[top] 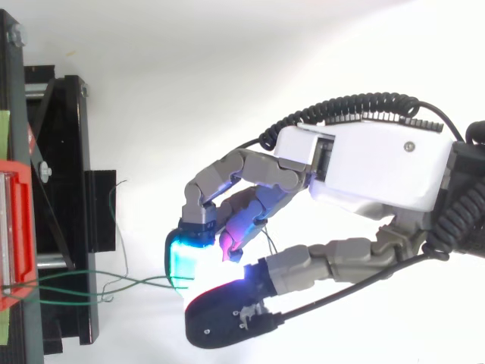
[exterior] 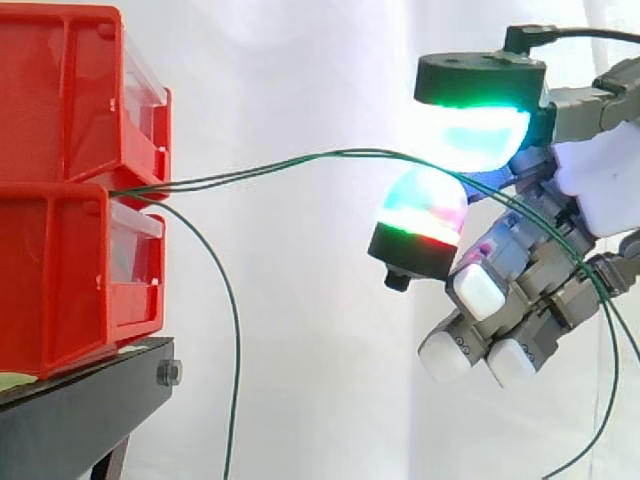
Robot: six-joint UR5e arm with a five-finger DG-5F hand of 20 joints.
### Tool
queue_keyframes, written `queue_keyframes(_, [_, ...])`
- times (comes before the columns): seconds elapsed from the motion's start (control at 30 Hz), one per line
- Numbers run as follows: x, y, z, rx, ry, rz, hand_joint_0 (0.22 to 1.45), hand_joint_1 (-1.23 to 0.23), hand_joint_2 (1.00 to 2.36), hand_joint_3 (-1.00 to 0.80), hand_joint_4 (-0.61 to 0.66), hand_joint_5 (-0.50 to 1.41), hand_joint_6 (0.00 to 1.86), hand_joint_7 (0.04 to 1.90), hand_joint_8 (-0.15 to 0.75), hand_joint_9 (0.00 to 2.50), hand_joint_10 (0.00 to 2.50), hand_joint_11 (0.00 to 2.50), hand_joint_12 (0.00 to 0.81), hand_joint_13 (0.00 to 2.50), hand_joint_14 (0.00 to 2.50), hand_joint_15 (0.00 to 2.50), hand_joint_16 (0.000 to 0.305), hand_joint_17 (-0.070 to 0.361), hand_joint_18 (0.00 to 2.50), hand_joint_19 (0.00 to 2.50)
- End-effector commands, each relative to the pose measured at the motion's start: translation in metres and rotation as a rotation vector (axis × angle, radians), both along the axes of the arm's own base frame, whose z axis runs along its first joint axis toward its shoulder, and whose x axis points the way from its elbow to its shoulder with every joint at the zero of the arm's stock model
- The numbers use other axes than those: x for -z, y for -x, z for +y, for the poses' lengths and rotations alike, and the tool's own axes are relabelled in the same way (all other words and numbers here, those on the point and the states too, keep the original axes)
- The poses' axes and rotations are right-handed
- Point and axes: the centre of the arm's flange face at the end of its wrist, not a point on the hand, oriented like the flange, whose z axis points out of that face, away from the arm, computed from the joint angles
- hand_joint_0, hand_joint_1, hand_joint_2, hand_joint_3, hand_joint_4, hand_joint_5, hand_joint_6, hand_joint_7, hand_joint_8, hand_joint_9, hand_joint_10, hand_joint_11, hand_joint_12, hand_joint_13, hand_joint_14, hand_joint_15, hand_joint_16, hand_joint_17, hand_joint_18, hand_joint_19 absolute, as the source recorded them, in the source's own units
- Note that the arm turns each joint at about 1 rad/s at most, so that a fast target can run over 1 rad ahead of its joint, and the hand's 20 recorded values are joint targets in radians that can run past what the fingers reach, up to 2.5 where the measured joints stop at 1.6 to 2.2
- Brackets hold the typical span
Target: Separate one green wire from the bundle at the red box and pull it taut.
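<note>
Two glowing fingertips (exterior: 480,135), one cyan-green above and one red-green below, are closed together on two strands of the thin green wires (exterior: 340,153) at the right of the side view. The other fingers of the hand (top: 364,163) are bent below, holding nothing. The strands go in a low arc, not tight, to the left, between the two stacked red plastic bins (exterior: 60,100) on the black metal stand (exterior: 80,410). One more strand (exterior: 237,340) hangs down loose from the bins.
</note>
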Motion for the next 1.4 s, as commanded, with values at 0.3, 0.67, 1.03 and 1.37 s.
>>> queue_keyframes(0.3, [0.0001, 0.0, 0.0, 0.0, 0.001, 0.001, 0.67, -0.81, 1.01, -0.4, 0.06, -0.17, 0.93, 0.89, 0.231, 0.9, 0.01, 0.4, 0.291, 0.64, 0.01, 0.27, 0.044, 0.098, 0.58, 0.49])
queue_keyframes(0.67, [0.0001, 0.0, 0.0, 0.001, -0.003, 0.0, 0.63, -0.76, 1.0, -0.45, 0.09, -0.16, 0.92, 0.92, 0.234, 0.94, 0.01, 0.4, 0.289, 0.65, 0.01, 0.26, 0.043, 0.097, 0.59, 0.5])
queue_keyframes(1.03, [-0.0009, 0.0004, -0.0001, 0.001, -0.004, -0.001, 0.58, -0.86, 1.0, -0.5, 0.11, -0.16, 0.91, 0.92, 0.229, 0.95, 0.01, 0.4, 0.292, 0.65, 0.01, 0.26, 0.043, 0.097, 0.59, 0.49])
queue_keyframes(1.37, [-0.0013, 0.0021, -0.0014, 0.003, -0.012, 0.007, 0.6, -0.49, 1.0, -0.47, 0.09, -0.14, 0.88, 0.99, 0.231, 0.99, 0.01, 0.39, 0.29, 0.65, 0.01, 0.27, 0.043, 0.096, 0.58, 0.53])
